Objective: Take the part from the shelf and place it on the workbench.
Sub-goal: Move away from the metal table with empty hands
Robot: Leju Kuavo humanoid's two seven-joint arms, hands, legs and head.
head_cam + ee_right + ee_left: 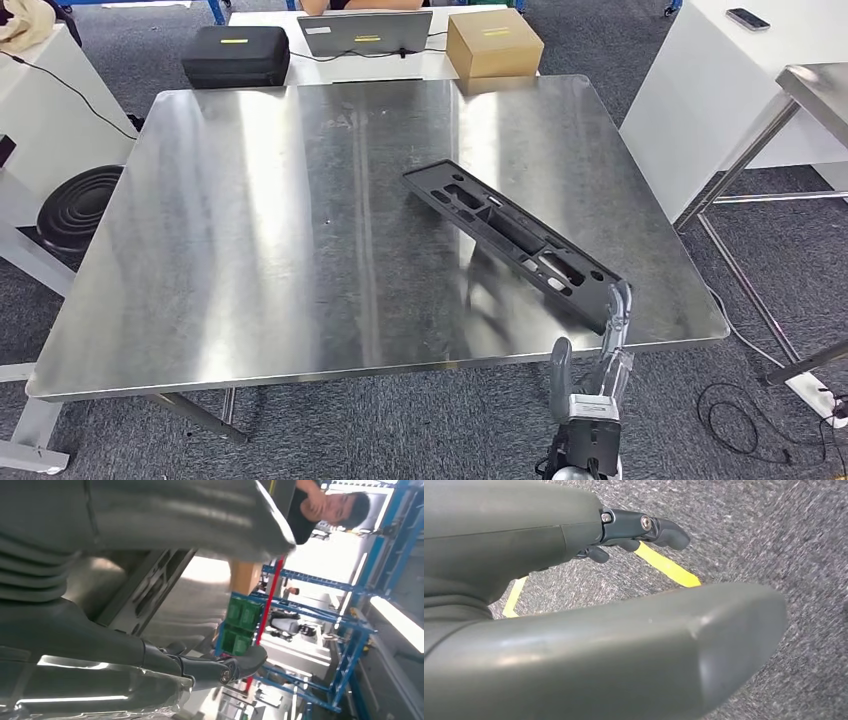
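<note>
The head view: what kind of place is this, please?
Probably a workshop or robot test lab: a steel workbench bearing a long black part beside the right hand, a laptop behind, and blue racks.

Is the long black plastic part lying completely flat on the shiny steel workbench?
No, the long black plastic part rests tilted on the shiny steel workbench.

The workbench (250,250) is brushed, glossy metal. The part (510,235) looks like matt dark plastic. The floor (774,530) is rough grey carpet; the box (494,42) seems cardboard.
</note>
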